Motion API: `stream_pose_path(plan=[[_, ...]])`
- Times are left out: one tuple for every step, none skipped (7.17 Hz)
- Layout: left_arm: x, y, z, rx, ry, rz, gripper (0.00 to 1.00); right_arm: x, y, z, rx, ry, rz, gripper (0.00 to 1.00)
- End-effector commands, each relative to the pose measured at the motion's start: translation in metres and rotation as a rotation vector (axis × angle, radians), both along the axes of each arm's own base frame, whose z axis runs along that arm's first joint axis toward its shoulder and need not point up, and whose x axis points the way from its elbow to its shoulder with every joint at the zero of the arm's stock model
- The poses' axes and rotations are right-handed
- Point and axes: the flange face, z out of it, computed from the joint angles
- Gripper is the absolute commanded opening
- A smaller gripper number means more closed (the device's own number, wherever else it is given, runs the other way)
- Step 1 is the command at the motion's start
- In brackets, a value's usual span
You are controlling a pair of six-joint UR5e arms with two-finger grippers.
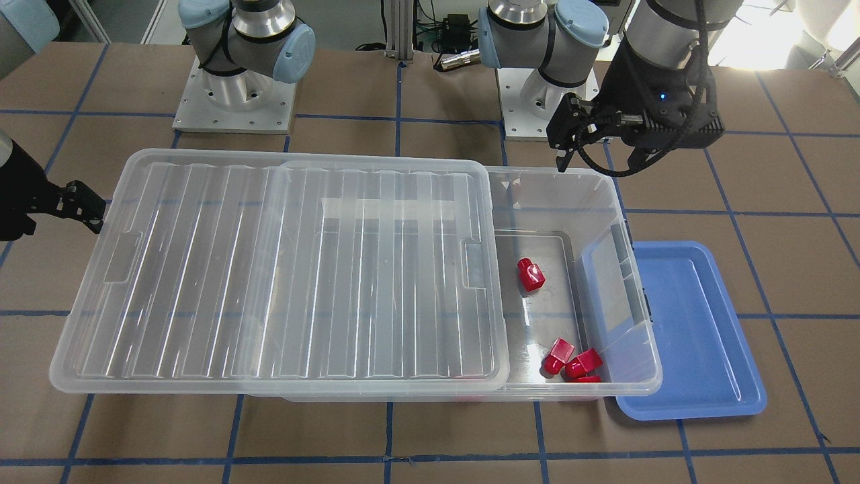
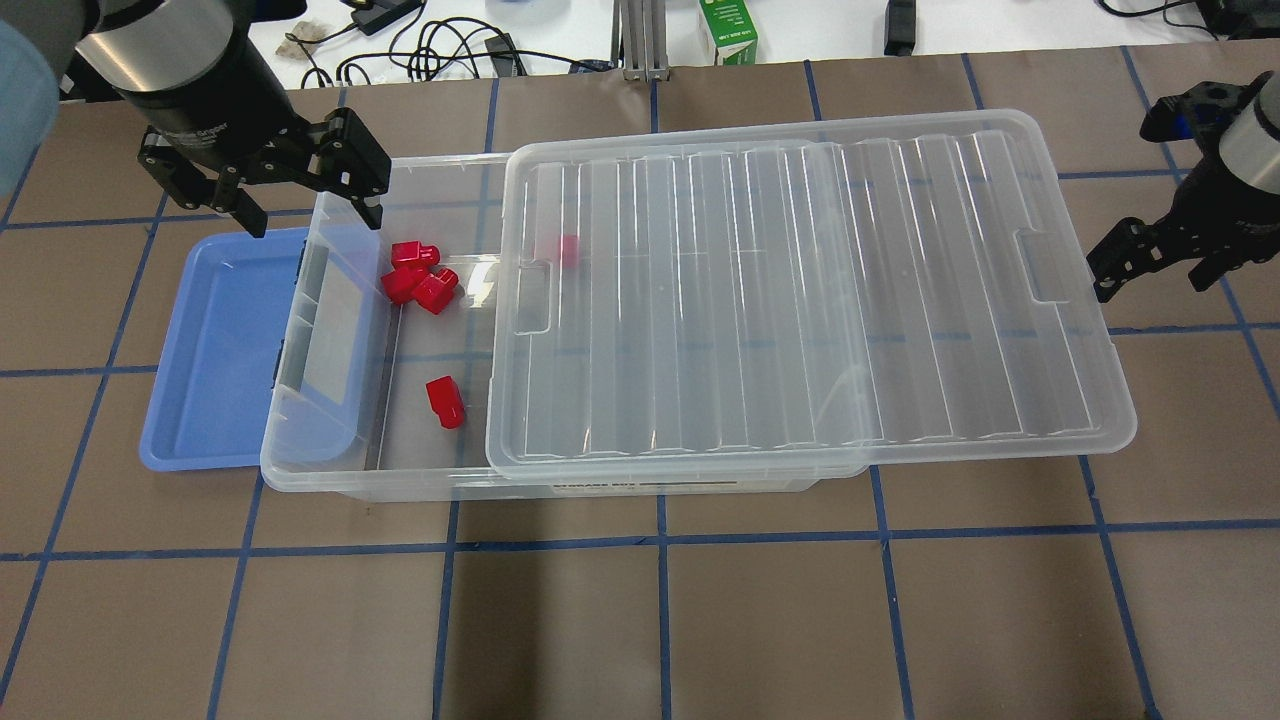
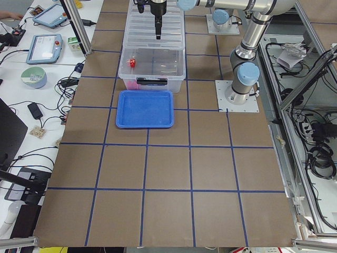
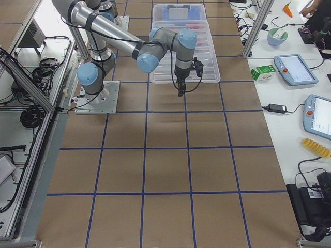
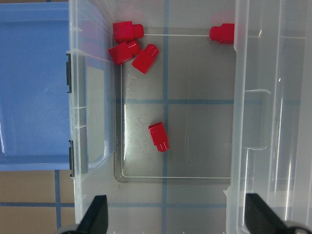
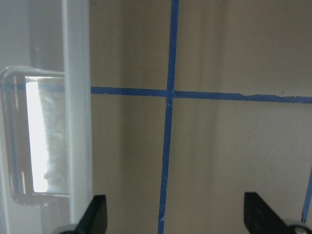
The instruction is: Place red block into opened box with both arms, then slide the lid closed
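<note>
The clear box (image 2: 420, 488) lies lengthwise on the table, uncovered only at its left end. Its ribbed lid (image 2: 800, 300) covers the rest and overhangs the right end. Several red blocks lie on the box floor: one alone (image 2: 445, 400) (image 5: 159, 137), a cluster (image 2: 415, 275) in the far corner, and one (image 2: 568, 250) under the lid's edge. My left gripper (image 2: 310, 205) (image 5: 178, 217) hangs open and empty over the box's uncovered end. My right gripper (image 2: 1155, 265) (image 6: 178, 217) is open and empty above the table, just beyond the lid's right end.
A shallow blue tray (image 2: 210, 350) with nothing visible in it sits against the box's left end. The two arm bases (image 1: 235, 101) stand on the robot's side of the box. Cables and a small carton (image 2: 728, 30) lie beyond the table's far edge.
</note>
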Motion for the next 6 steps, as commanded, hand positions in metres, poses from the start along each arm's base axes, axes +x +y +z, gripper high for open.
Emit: stream_pose_path(plan=[[0.001, -0.006, -0.002, -0.01, -0.001, -0.004, 1.0, 0.0, 0.0, 0.001, -0.001, 0.0, -0.002, 1.0], [-0.008, -0.005, -0.003, -0.009, 0.001, -0.01, 1.0, 0.006, 0.002, 0.004, -0.002, -0.001, -0.011, 1.0], [-0.011, 0.008, 0.008, -0.019, -0.022, -0.026, 1.0, 0.013, 0.0, 0.001, -0.006, -0.029, -0.03, 1.0], [0.0, 0.012, 0.004, 0.009, -0.122, -0.029, 1.0, 0.03, -0.001, -0.001, -0.012, -0.061, -0.009, 1.0], [-0.006, 0.006, 0.006, 0.005, -0.113, -0.025, 1.0, 0.052, 0.0, -0.007, -0.003, -0.065, -0.009, 1.0], [-0.014, 0.032, 0.042, -0.059, -0.037, -0.037, 1.0, 0.07, -0.001, -0.008, -0.001, -0.068, 0.018, 1.0]])
